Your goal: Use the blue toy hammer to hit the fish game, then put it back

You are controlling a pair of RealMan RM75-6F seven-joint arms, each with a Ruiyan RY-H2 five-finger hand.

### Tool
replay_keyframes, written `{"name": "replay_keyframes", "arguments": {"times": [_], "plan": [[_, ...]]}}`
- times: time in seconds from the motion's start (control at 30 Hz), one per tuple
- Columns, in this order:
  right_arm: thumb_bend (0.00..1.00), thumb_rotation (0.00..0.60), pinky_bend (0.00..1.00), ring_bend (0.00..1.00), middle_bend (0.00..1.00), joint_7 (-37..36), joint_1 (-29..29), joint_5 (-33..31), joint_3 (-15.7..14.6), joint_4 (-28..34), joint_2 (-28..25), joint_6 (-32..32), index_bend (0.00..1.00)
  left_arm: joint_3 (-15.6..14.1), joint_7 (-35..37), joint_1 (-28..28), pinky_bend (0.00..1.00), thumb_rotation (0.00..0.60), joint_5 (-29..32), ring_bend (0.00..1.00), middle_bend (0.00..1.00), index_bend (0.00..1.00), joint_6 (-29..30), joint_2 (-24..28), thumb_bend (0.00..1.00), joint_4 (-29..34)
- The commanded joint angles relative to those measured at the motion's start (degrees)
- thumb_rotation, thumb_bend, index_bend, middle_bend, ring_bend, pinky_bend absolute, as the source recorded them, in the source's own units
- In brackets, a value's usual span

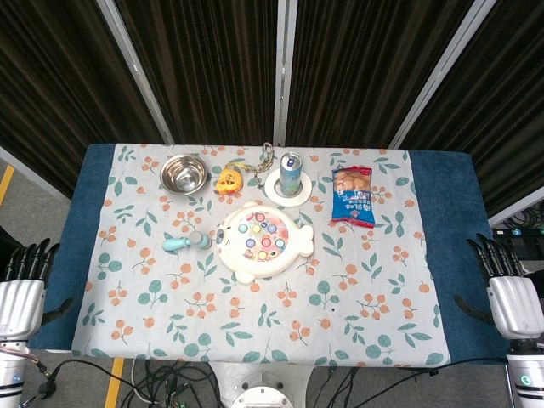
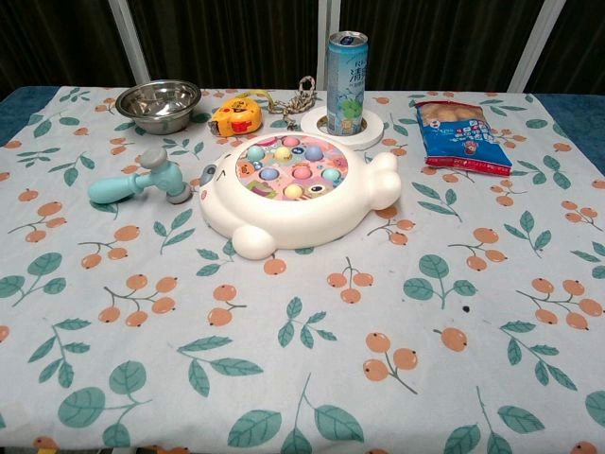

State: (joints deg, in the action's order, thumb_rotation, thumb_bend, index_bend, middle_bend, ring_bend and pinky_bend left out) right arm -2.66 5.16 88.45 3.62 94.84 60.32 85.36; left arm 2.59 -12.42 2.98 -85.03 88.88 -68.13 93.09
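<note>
Resting unladen with fingers spread, the left hand [image 1: 24,285] sits off the surface's [image 1: 255,340] 8 o'clock edge and the right hand [image 1: 510,289] off its 4 o'clock edge; in my judgement the left, being nearer, should reach in and close around the pale handle of the blue toy hammer [image 1: 188,243], which lies flat at 9 o'clock of the fish game [image 1: 262,240], its head just beside the game's rim. Count on the surface: one hammer, one fish game, one steel bowl [image 1: 184,172], one yellow tape measure [image 1: 226,182], one drink can [image 1: 290,173] upright on one white coaster, one snack packet [image 1: 354,196].
</note>
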Motion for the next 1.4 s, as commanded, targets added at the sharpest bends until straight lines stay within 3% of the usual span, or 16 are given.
{"name": "replay_keyframes", "arguments": {"times": [0.03, 0.27, 0.47, 0.6, 0.73, 1.0, 1.2, 1.4], "plan": [[0.09, 0.600, 0.00, 0.00, 0.00, -0.08, 0.12, -0.03, -0.08, -0.07, 0.04, -0.28, 0.00, -0.06, -0.26, 0.12, 0.00, 0.600, 0.15, 0.00, 0.02, 0.06, -0.36, 0.11, 0.15, 0.25], [0.09, 0.600, 0.00, 0.00, 0.00, -0.26, 0.04, 0.10, -0.01, -0.27, 0.00, 0.10, 0.00, 0.12, -1.06, 0.74, 0.00, 0.600, -0.29, 0.00, 0.02, 0.06, -0.97, 0.36, 0.15, 0.47], [0.09, 0.600, 0.00, 0.00, 0.00, -0.33, -0.06, 0.52, 0.04, -0.44, -0.02, 0.68, 0.00, 1.80, 0.25, 5.31, 0.00, 0.600, -1.53, 0.00, 0.02, 0.06, -5.98, 2.75, 0.15, 0.29], [0.09, 0.600, 0.00, 0.00, 0.00, -0.38, 0.03, 0.79, 0.03, -0.39, -0.05, 0.72, 0.00, 4.96, 6.70, 11.30, 0.01, 0.600, -0.51, 0.00, 0.06, 0.10, -12.92, 3.77, 0.15, 0.08], [0.09, 0.600, 0.00, 0.00, 0.00, -0.31, -0.11, 1.06, -0.07, -0.40, -0.19, 1.04, 0.00, 7.63, 13.62, 18.09, 0.11, 0.600, 2.27, 0.03, 0.16, 0.16, -22.54, 3.08, 0.18, -2.74], [0.09, 0.600, 0.00, 0.00, 0.00, -0.20, -0.23, 0.05, 0.00, -0.25, -0.43, 0.57, 0.00, 10.23, 16.13, 28.59, 0.15, 0.600, 8.40, 0.08, 0.22, 0.24, -36.78, -1.99, 0.22, -7.97], [0.09, 0.600, 0.00, 0.00, 0.00, -0.59, 0.11, -0.85, 0.20, -0.38, -0.61, -0.46, 0.00, 10.37, 15.03, 31.02, 0.20, 0.600, 12.87, 0.14, 0.25, 0.29, -38.79, -7.33, 0.29, -11.31], [0.09, 0.600, 0.00, 0.00, 0.00, -0.94, 0.53, -1.18, 0.25, -0.64, -0.59, -1.35, 0.00, 8.59, 10.28, 31.21, 0.21, 0.600, 15.93, 0.15, 0.27, 0.29, -38.27, -10.42, 0.30, -10.94]]}}
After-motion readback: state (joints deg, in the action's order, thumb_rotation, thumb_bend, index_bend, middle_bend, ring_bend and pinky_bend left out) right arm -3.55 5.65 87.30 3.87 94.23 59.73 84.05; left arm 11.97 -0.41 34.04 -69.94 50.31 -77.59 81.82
